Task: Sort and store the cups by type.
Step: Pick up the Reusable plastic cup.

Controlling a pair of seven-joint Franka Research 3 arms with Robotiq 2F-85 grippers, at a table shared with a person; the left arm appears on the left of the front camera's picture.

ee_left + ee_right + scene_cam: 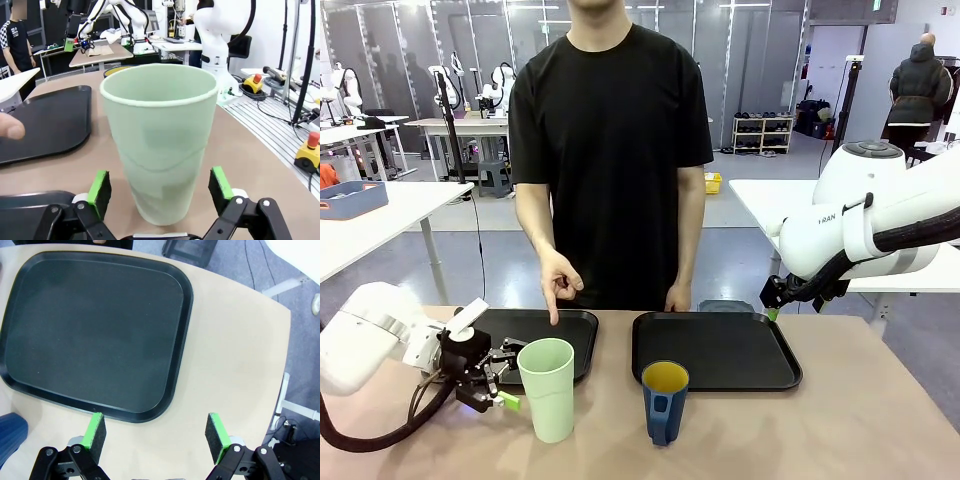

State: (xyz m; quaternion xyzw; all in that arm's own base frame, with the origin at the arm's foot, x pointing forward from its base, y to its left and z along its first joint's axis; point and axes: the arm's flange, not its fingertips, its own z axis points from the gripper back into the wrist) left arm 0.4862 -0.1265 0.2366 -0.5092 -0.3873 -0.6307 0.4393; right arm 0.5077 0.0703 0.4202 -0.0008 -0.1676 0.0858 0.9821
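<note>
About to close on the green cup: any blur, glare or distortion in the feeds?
Left wrist view: green cup sharp, finger at the edge blurred. Right wrist view: tray sharp, no strong glare. Front view: even light, faint shadows.

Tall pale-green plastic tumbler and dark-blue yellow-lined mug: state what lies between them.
Bare tan tabletop separates the tall pale-green plastic tumbler from the dark-blue handled mug, seen in the front view.
</note>
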